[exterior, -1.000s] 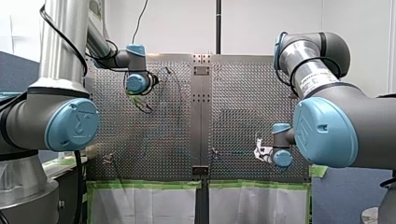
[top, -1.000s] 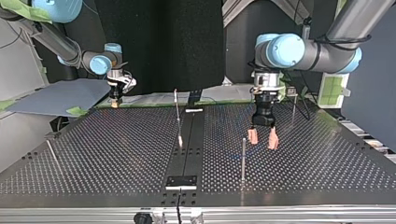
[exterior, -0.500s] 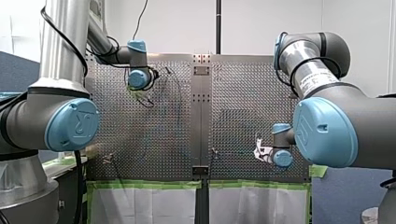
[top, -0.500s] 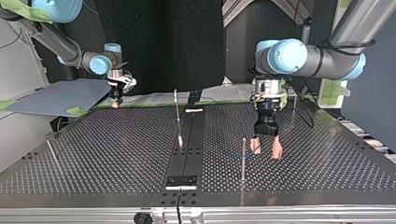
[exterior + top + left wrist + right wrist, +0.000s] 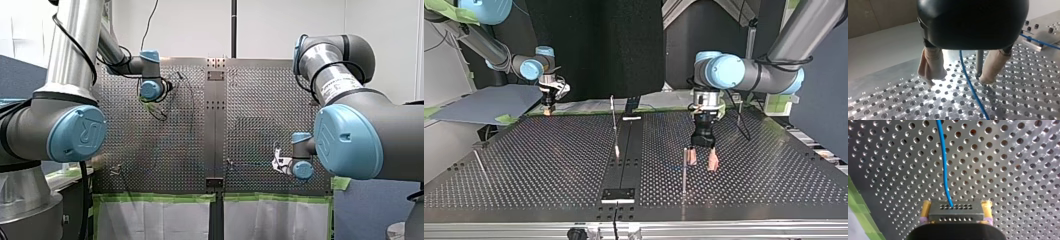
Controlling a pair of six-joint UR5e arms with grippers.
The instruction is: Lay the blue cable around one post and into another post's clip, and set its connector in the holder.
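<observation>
My left gripper (image 5: 959, 79) is open, its 2 beige-padded fingers (image 5: 931, 65) spread just above the perforated table (image 5: 893, 100). The blue cable (image 5: 970, 87) runs along the table between them. 1 thin metal post (image 5: 979, 62) stands just beside 1 finger. My right gripper (image 5: 956, 214), at the upper left of the top view, is closed with its yellow pads on the grey connector (image 5: 968, 211). From the connector, the cable leads away across the table.
</observation>
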